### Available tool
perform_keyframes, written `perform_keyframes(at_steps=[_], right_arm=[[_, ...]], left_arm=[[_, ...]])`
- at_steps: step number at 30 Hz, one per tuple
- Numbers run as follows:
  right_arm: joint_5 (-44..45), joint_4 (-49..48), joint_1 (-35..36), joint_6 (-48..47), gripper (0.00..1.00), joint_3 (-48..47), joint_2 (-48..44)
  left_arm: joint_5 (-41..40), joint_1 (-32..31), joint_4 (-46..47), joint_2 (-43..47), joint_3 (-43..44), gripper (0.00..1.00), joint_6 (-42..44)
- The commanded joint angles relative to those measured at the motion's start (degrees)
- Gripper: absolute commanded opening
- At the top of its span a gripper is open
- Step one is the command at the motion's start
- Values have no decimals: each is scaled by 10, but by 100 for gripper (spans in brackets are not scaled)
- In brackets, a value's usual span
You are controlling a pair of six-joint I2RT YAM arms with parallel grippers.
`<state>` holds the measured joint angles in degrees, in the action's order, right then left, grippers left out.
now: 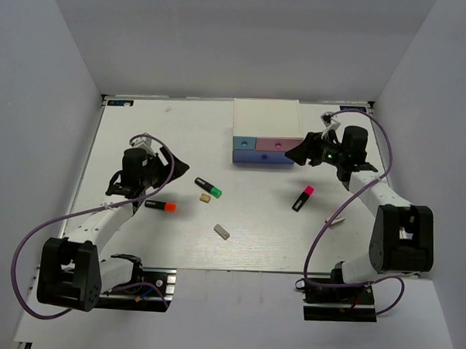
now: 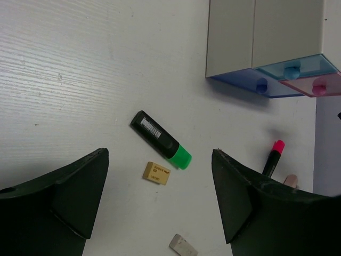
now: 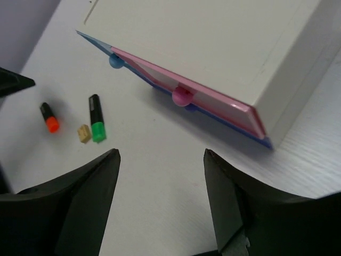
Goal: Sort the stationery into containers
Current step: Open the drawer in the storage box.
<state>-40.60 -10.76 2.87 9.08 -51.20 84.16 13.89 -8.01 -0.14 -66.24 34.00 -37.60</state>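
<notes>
Top: drawer unit (image 1: pixel 266 118) at table (image 1: pixel 142 124) far-centre. Loose in front: green-cap marker (image 1: pixel 208 187), tan eraser (image 1: pixel 205 196), grey eraser (image 1: pixel 222 231), pink-cap marker (image 1: pixel 302 198), orange-cap marker (image 1: pixel 160 207). L wrist: left gripper (image 2: pixel 160 154) spread, empty; green-cap marker, tan eraser ahead. R wrist: right gripper (image 3: pixel 161 152) spread, empty, facing pink drawer (image 3: pixel 186 85) knob, apart.

The drawer unit (image 2: pixel 250 37) runs off the left wrist view's top edge; a tool finger (image 2: pixel 256 208) half-hides a pale eraser (image 2: pixel 291 180).
</notes>
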Motion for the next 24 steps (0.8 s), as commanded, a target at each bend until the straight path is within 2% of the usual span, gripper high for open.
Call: perform_keyframes(at_steps=[1,8,11,15,19,24], right_arm=[[7,-94,27,143,70,22,7],[77,-158,64,297,70,61,17],[142,-172,71,331,65,63,23],[177,-160,77,380,58,44,53],[200,-160,85,404,42,28,74],[217,-163,91,407,38,2,100]], left_arm=[[-9,-3,8,19,-10,88,-9],[-9,-3,20,19,-15,88,-19],[-4,-3,20,19,-15,88,-19],[-4,-3,20,19,-20,88,-19],[-4,-3,25,14,-20,88,-25],[-4,-3,25,8,-20,88,-25]])
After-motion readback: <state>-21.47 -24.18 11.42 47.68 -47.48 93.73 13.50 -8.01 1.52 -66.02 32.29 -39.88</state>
